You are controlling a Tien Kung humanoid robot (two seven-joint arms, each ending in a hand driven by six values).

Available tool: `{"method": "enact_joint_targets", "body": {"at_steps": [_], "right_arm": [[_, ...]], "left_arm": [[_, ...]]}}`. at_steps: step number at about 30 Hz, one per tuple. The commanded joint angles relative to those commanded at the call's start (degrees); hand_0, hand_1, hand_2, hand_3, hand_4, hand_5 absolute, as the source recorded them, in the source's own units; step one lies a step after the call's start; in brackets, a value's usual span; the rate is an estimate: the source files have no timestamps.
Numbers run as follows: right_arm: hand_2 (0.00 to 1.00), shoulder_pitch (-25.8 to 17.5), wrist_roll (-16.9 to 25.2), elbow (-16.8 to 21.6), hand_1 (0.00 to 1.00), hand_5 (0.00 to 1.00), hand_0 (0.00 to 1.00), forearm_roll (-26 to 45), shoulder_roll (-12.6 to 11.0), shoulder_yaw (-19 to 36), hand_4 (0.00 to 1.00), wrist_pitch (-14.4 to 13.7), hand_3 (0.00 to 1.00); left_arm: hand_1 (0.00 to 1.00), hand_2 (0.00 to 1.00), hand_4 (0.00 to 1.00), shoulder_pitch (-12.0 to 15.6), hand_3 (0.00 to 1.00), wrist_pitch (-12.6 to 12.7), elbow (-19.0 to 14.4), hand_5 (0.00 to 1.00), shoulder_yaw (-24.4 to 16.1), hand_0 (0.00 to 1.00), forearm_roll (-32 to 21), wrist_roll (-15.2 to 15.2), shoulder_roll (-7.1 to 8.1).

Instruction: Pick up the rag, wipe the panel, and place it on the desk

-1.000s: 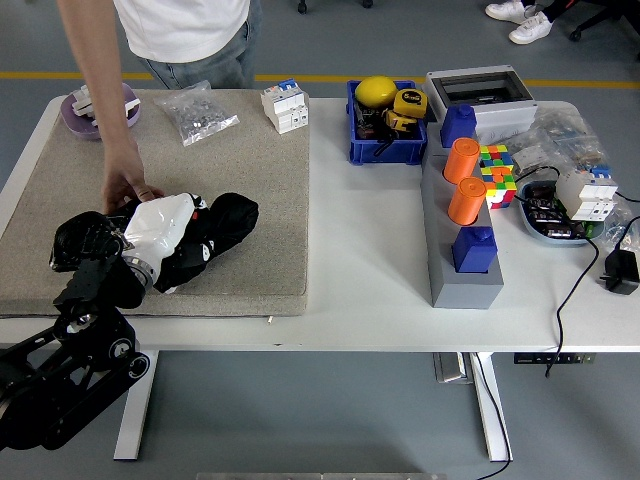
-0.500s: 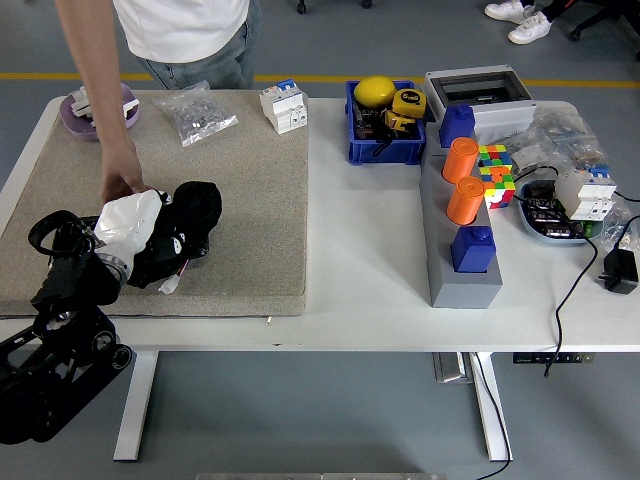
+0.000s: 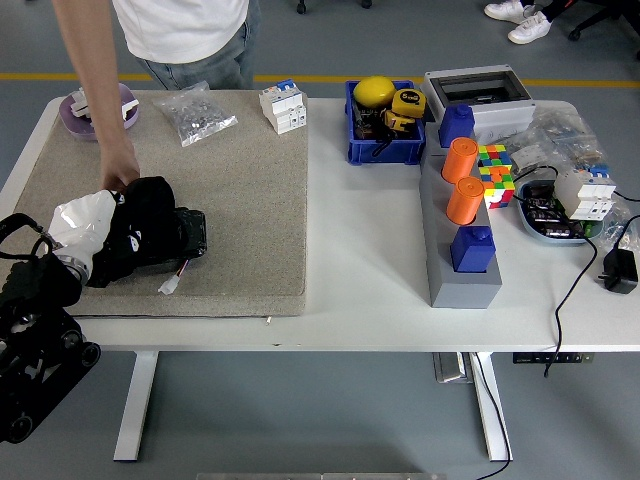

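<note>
My left hand [image 3: 150, 238] is on the black panel, which lies on the beige felt mat [image 3: 250, 190] at its near left. Its black fingers [image 3: 185, 237] are closed on the black rag. A crumpled white cover [image 3: 85, 217] is wrapped round the hand on its wrist side. My left arm [image 3: 35, 330] comes in from the lower left corner. A person's hand [image 3: 120, 175] rests on the panel just behind the rag, touching or almost touching it. My right hand is out of view.
On the mat's far edge are a purple dish [image 3: 95, 105], a plastic bag of parts [image 3: 195, 112] and a white breaker [image 3: 284, 106]. To the right are a blue bin [image 3: 385, 122], a grey block stand [image 3: 462, 235] with orange cylinders, and a cube [image 3: 496, 170].
My left hand has slid left across the panel with the rag towards the panel's left edge. The person's hand has stayed beside it.
</note>
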Motion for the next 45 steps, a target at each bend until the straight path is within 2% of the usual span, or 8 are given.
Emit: {"method": "enact_joint_targets", "body": {"at_steps": [21, 28, 37, 45], "right_arm": [[0.728, -0.1, -0.1, 0.0, 0.721, 0.726, 0.785, -0.1, -0.2, 0.8, 0.998, 0.0, 0.683], [0.727, -0.1, -0.1, 0.0, 0.721, 0.725, 0.783, -0.1, -0.2, 1.1, 0.998, 0.0, 0.684], [0.728, 0.1, 0.0, 0.0, 0.722, 0.726, 0.783, -0.1, -0.2, 0.9, 0.998, 0.0, 0.684], [0.727, 0.1, 0.0, 0.0, 0.721, 0.727, 0.783, 0.1, -0.3, 0.7, 0.998, 0.0, 0.685]], "left_arm": [[0.165, 0.502, 0.177, 5.2, 0.484, -0.7, 1.3, 0.002, -9.6, 0.222, 3.1, 0.8, 3.57], [0.166, 0.501, 0.177, 6.7, 0.484, -0.8, 1.3, 0.002, -11.1, 0.221, 3.4, 1.1, 4.41], [0.166, 0.501, 0.176, 5.6, 0.483, -0.3, 0.2, 0.002, -9.9, 0.221, 3.8, 1.4, 3.35], [0.166, 0.501, 0.176, 2.9, 0.483, -0.4, -0.7, 0.002, -4.7, 0.22, 2.5, 1.7, 2.2]]}}
